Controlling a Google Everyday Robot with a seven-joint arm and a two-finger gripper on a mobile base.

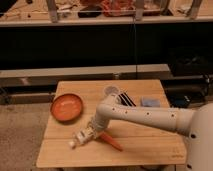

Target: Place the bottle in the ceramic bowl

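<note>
Here the bottle (76,141) lies right at the pincer (88,133), whose grip I cannot tell.

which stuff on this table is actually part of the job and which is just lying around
Job: small slim whitish plastic bottle; round orange-red ceramic bowl; gripper, down at the bottle.
Lying about: orange carrot; translucent plastic cup; dark slim objects; small blue-grey item.
</note>
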